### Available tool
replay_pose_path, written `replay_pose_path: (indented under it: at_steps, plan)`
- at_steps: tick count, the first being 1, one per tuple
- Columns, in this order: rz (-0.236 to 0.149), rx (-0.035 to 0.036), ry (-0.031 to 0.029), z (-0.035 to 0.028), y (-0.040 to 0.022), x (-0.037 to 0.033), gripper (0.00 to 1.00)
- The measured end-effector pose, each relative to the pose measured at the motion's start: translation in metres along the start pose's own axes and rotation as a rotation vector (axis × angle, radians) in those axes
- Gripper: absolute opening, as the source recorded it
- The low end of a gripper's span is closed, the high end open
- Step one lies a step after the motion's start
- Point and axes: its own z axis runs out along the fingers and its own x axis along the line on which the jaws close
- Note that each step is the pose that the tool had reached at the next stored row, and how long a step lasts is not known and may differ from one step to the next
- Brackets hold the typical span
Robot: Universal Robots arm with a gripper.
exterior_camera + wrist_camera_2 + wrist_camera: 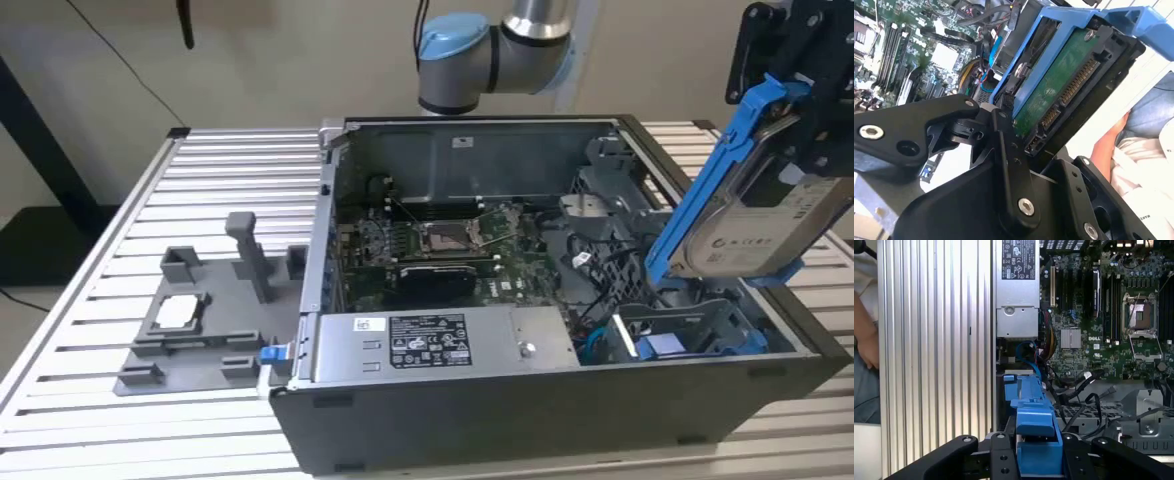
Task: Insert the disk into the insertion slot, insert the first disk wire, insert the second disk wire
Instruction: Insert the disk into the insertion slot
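The disk (754, 225), a silver-grey drive with a white label in a bright blue carrier frame (721, 160), hangs tilted steeply above the open computer case at the exterior view's right. My gripper (801, 60) is shut on its upper end. In the second wrist view, black fingers (1006, 150) clamp the disk (1064, 85), whose green board and connector face the camera. In the first wrist view, the blue carrier (1034, 425) sticks out from between the fingers. The insertion slot (687, 335), a grey bay with blue parts, lies below the disk. A blue cable (1029, 352) and black wires (1079, 405) lie beside it.
Inside the case are a grey power supply (441, 340) and the motherboard (441, 240). A grey fixture (200, 320) stands on the slatted table (107, 250) at the exterior view's left. A person's arm (866, 340) is beside the table.
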Motion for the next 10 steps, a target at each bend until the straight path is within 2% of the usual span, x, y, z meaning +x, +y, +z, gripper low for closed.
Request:
replay_pose_path:
  at_steps: [4, 10]
  plan:
    - [0.0, 0.0, 0.0, 0.0011, 0.0, 0.0, 0.33]
    - [0.0, 0.0008, 0.0001, 0.0082, -0.0003, -0.0001, 0.33]
